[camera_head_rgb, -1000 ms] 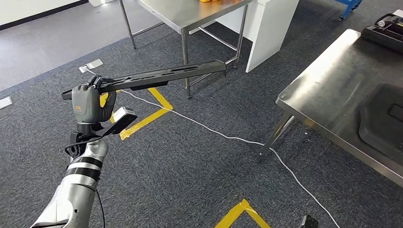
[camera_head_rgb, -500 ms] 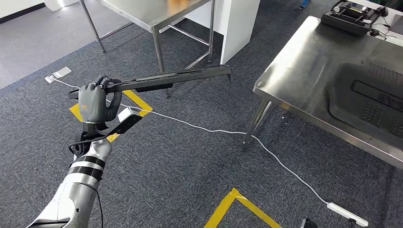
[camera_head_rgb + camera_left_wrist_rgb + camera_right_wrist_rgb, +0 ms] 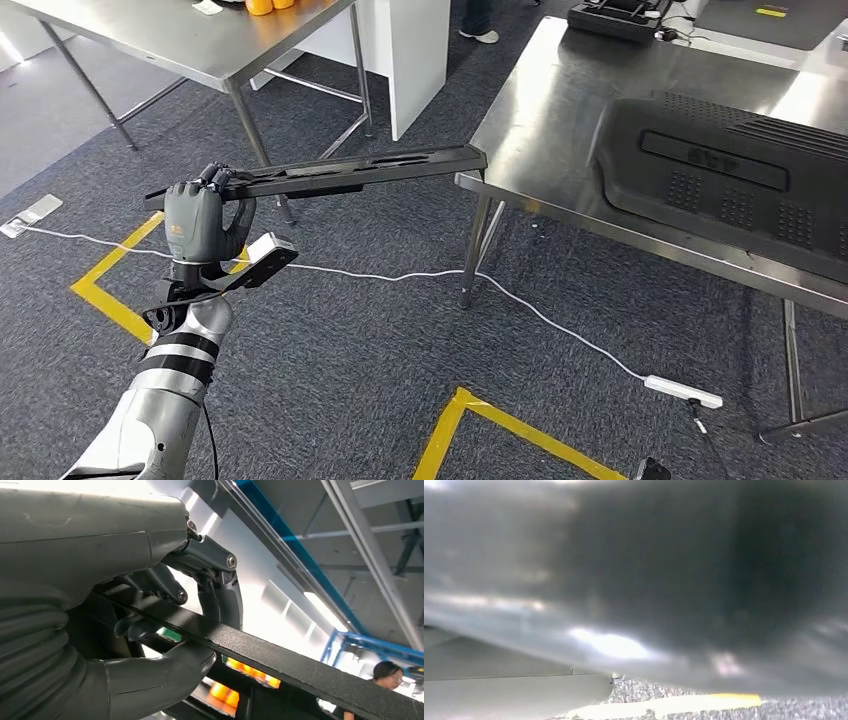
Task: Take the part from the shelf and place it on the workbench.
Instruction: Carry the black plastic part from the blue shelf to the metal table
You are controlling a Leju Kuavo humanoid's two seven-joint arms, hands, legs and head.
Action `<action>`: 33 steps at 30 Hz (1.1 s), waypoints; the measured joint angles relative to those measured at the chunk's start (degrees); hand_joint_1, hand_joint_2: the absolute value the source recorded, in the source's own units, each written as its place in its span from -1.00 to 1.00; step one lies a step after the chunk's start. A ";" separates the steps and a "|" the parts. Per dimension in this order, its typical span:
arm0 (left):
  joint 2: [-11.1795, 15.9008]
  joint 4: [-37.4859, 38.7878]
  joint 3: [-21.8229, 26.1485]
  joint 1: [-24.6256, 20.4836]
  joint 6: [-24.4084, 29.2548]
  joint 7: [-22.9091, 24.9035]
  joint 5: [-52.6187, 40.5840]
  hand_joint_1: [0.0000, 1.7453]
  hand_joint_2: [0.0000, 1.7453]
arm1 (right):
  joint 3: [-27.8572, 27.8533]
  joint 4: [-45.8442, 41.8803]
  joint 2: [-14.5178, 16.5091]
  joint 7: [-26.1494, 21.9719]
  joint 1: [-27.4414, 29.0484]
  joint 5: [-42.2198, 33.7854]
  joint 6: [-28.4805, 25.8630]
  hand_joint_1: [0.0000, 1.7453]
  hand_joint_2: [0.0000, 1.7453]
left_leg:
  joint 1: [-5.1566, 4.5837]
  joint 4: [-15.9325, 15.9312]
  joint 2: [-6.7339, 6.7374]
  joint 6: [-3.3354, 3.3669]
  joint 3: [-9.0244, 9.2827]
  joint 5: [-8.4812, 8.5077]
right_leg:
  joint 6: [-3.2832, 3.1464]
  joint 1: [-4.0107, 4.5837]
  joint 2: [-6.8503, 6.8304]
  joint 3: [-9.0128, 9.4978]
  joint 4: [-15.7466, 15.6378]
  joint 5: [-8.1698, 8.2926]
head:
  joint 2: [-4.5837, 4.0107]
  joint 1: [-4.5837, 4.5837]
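Since a second ago the whole scene has swung across the head view, so it is the camera that has turned; the workbench (image 3: 560, 110) now sits much closer and fuller on the right, and the left hand (image 3: 200, 220) with its load has kept nearly the same place in the picture.

Nearest, that hand is clamped around one end of the part (image 3: 330, 172), a long, flat black bar held roughly level. The left wrist view shows the thumb (image 3: 165, 665) under the bar's edge and the fingers (image 3: 220, 595) curled over it. The right hand cannot be made out in its blurred, dark wrist view, so its state cannot be told.

The bar's far tip reaches up to the bench's near corner; whether it touches or stops just short is unclear. I judge the fetching done and the carry nearly over: what is left is to bring the bar over the steel top and set it down.

That top is bare and shiny at the near corner. Further along lies a large black moulded panel (image 3: 730, 180), and at the far edge a dark tray (image 3: 615, 15). Below, grey carpet carries yellow tape (image 3: 110, 300), a white cable (image 3: 400, 277) and a power strip (image 3: 683, 391). Beyond stands a second steel table (image 3: 190, 45) with orange items (image 3: 270, 5).
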 joint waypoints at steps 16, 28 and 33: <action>-0.38 0.39 1.23 -0.28 0.00 -0.91 -1.26 1.00 1.00 | 0.00 0.01 -0.65 -0.05 0.06 0.84 -0.23 -1.00 -1.00 | -1.44 -2.95 8.98 2.13 1.00 0.63 | 2.46 0.80 -9.65 0.04 0.14 -0.80 | 0.00 1.21; -0.48 0.31 3.42 1.05 0.00 -0.86 -3.66 1.00 1.00 | 0.02 -0.02 -0.62 0.02 -0.56 1.39 -0.23 -1.00 -1.00 | -0.62 9.43 3.32 0.23 -4.85 -3.73 | -0.39 0.12 -1.81 0.69 -0.55 -0.11 | 0.00 0.39; -0.57 0.30 4.35 1.07 0.00 -1.02 -4.20 1.00 1.00 | 0.02 -0.02 -0.64 0.03 -0.51 1.37 -0.24 -1.00 -1.00 | -0.10 -1.52 -0.89 0.51 0.03 0.48 | 0.84 0.06 1.59 -0.31 -0.17 0.09 | 0.00 0.36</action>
